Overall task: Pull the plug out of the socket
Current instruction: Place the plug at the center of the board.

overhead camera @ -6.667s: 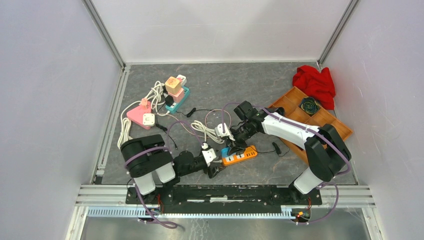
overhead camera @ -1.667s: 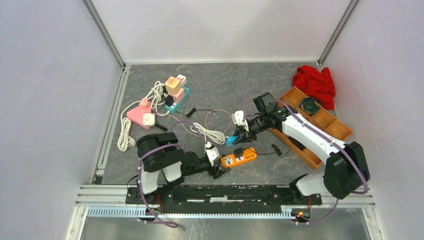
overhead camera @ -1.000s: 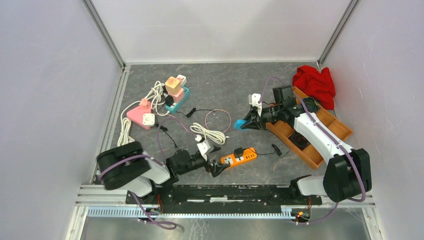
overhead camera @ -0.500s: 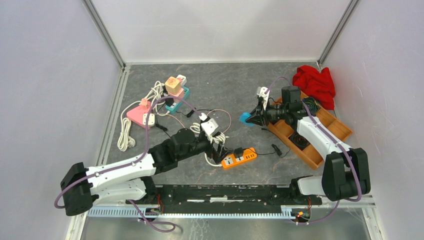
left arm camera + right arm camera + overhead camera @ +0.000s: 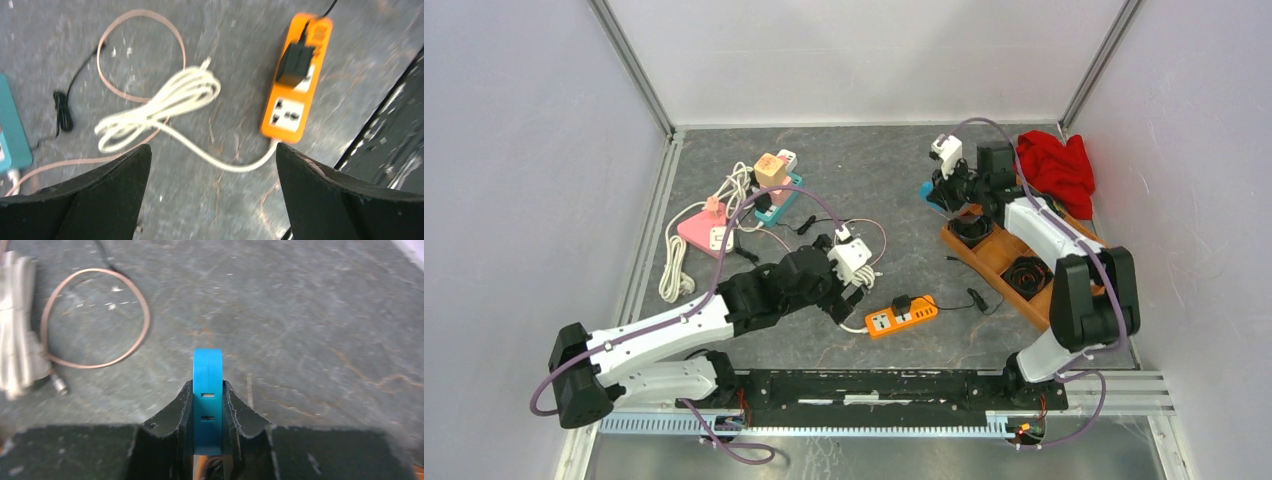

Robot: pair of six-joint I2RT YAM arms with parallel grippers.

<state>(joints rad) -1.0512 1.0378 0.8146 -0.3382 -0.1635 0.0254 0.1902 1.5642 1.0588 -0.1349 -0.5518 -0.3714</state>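
Setting the blue plug (image 5: pixel 207 365) down cleanly looks like the step in hand. It is free of any socket, clamped edge-on between the closed fingers of the right hand (image 5: pixel 207 386), above the desk (image 5: pixel 325 315) at the far right, near the tray (image 5: pixel 994 255). My advice: carry it level over a free compartment, lower it before letting go, and avoid knocking the black items (image 5: pixel 1026 275) lying there. A black plug (image 5: pixel 295 62) sits in the orange strip (image 5: pixel 292 100) near the front edge. The left hand (image 5: pixel 211 147) hovers above it, fingers spread wide, holding nothing. That hand should pin the strip before any pull, keeping clear of the white cord (image 5: pixel 165 102).
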